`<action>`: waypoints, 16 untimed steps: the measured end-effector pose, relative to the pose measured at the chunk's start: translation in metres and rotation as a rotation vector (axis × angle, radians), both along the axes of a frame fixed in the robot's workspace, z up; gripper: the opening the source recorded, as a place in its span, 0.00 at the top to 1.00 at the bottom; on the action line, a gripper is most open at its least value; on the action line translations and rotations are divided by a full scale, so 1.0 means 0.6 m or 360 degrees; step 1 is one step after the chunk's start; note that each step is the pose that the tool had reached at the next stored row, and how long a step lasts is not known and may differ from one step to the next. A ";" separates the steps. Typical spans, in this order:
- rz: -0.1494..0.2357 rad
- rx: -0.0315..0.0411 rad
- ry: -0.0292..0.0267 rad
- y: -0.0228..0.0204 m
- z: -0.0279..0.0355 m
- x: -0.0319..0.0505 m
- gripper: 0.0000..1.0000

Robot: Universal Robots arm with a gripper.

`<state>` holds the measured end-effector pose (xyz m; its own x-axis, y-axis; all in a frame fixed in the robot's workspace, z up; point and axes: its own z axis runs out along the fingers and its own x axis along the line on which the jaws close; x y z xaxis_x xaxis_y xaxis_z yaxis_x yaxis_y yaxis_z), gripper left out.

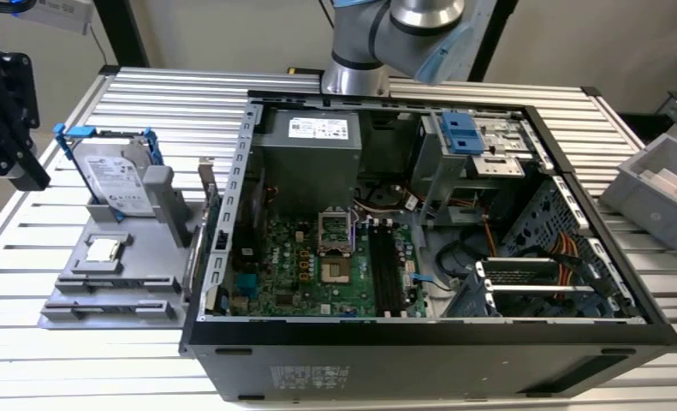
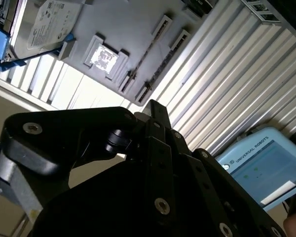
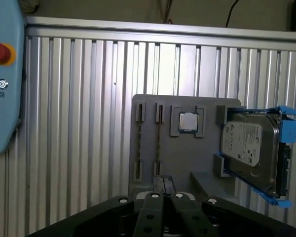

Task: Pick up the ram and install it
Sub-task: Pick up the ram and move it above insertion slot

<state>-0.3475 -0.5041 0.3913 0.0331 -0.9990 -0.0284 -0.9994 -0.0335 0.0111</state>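
The ram (image 3: 159, 143) is a thin stick standing on edge in a slot of the grey holder plate (image 3: 182, 158); the second wrist view also shows the ram (image 2: 147, 52) edge-on. My gripper (image 3: 164, 180) hovers above the holder's near edge, fingers together with nothing between them. In the exterior view the black gripper (image 1: 24, 171) hangs at the far left, beside the holder (image 1: 121, 274). The open computer case (image 1: 430, 325) lies to the exterior view's right, and its long black motherboard slots (image 1: 386, 274) hold nothing.
A silver hard drive in a blue frame (image 1: 115, 175) leans upright on the holder, with a small square chip (image 1: 104, 250) beside it. A grey bin (image 1: 658, 184) stands at the exterior view's right. A blue teach pendant (image 3: 5, 74) lies on the ribbed table (image 3: 79, 123).
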 end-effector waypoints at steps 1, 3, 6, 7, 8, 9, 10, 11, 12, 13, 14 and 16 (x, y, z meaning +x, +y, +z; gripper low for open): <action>0.0000 0.0000 0.00000 0.0000 0.000 0.000 1.00; 0.0000 0.0000 0.00000 0.0000 0.000 0.000 1.00; 0.0000 0.0000 0.00001 0.0000 0.000 0.000 1.00; 0.0000 0.0000 0.00001 0.0000 0.000 0.000 1.00; 0.0001 0.0000 0.00000 0.0000 0.000 0.000 1.00; 0.0001 0.0000 0.00000 0.0000 0.000 0.000 1.00; 0.0001 0.0000 -0.00001 0.0000 0.000 0.000 1.00; 0.0001 0.0000 0.00001 0.0000 0.000 0.000 1.00; 0.0001 0.0000 0.00000 0.0000 0.000 0.000 0.00; 0.0001 0.0000 0.00000 0.0000 0.000 0.000 0.00; 0.0001 0.0000 0.00000 0.0000 0.000 0.000 0.00; 0.0001 0.0000 0.00000 0.0000 0.000 0.000 0.00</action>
